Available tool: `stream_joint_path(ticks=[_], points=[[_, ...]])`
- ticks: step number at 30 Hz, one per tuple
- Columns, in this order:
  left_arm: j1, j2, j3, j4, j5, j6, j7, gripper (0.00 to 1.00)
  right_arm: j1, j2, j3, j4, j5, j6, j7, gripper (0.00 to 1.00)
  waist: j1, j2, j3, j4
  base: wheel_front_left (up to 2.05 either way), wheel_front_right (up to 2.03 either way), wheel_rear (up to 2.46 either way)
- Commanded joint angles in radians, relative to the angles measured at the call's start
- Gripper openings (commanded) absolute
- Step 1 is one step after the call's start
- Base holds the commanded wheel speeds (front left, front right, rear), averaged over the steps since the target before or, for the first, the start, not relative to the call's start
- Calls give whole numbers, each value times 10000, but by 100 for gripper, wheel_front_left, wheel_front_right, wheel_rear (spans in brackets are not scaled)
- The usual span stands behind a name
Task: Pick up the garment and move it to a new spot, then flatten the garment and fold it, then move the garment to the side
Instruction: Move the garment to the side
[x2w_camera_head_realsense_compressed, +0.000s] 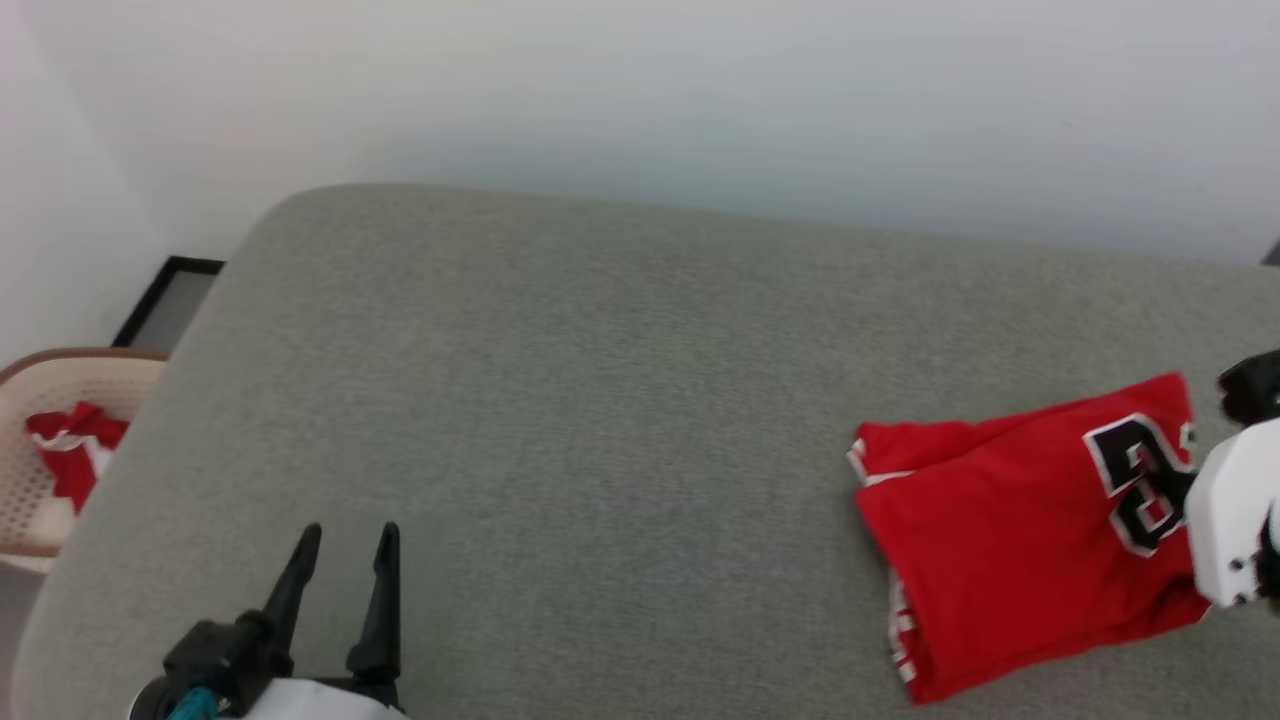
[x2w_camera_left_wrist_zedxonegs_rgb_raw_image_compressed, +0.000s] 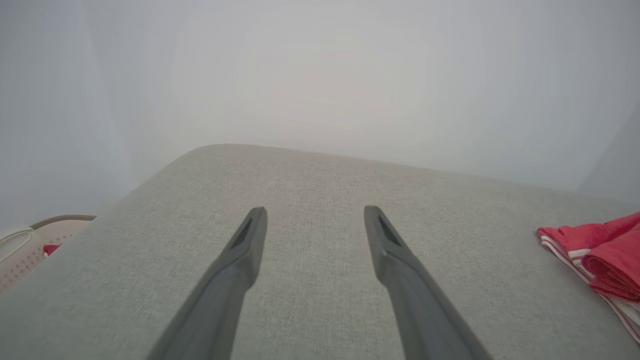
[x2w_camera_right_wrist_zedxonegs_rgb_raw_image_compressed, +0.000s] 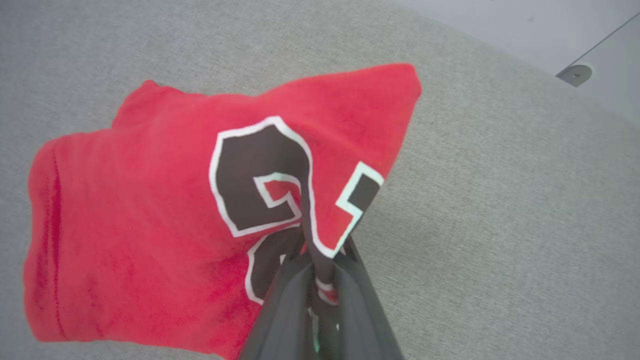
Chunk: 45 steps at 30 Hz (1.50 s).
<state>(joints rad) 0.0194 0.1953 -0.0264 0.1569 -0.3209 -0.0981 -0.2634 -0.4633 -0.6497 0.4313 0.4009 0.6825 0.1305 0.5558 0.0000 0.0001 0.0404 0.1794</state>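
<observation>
- On the right side of the grey padded surface, as my head view had it, the garment lay folded into a rough rectangle, its red back up and part of the black, white-edged number showing near its right end.
- At that right end I saw the right arm's white wrist housing over the garment's edge.
- Through the right wrist view, the right gripper was pressed together on the garment, pinching the edge right at the printed number. The cloth rose in a ridge toward the fingers there, while the rest of it lay on the surface.
- Beyond the surface's far edge in that view sat a small grey round fitting.
- Low at the left of the head view, the left gripper stood spread, with nothing between its fingers, well apart from the garment.
- From the left wrist view I saw the same spread left gripper above bare grey fabric, and the garment's striped trim and folded red cloth at the far right.
- Off the surface's left corner stood a pale perforated basket holding a smaller red-and-white cloth.
- Behind the basket, a black-framed panel lay by the white wall.
</observation>
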Motion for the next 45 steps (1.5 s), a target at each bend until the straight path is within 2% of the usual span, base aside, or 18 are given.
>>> stream_joint_path(ticks=[1,10,18,24,34,45], points=[[-185,-18,-2,17,77,-82,-2,100,-212,-176,23,-8,-15,2,-90,0,0,-1,302,-409,0,0,0],[-919,-135,-90,-49,324,-245,2,100,-1357,-1533,467,167,-247,0,-430,0,0,-1,1164,-1280,0,0,0],[-1749,19,-272,-168,510,-319,1,100,-2806,-2593,1029,786,-461,-3,-1259,0,0,-1,2209,-1864,0,0,0],[-2266,185,-445,-256,593,-324,1,100,-3692,-2841,1384,1333,-610,-3,-1754,0,0,-1,2866,-2326,0,0,0],[-2903,564,-934,-262,479,-328,1,100,-4691,-2817,1832,2483,-1220,-4,-2649,0,0,-1,3620,-3104,0,0,0],[-3566,991,-1530,-285,384,-329,1,100,-5555,-2792,1875,4074,-2565,-4,-3461,0,0,-1,4355,-3225,0,0,0]])
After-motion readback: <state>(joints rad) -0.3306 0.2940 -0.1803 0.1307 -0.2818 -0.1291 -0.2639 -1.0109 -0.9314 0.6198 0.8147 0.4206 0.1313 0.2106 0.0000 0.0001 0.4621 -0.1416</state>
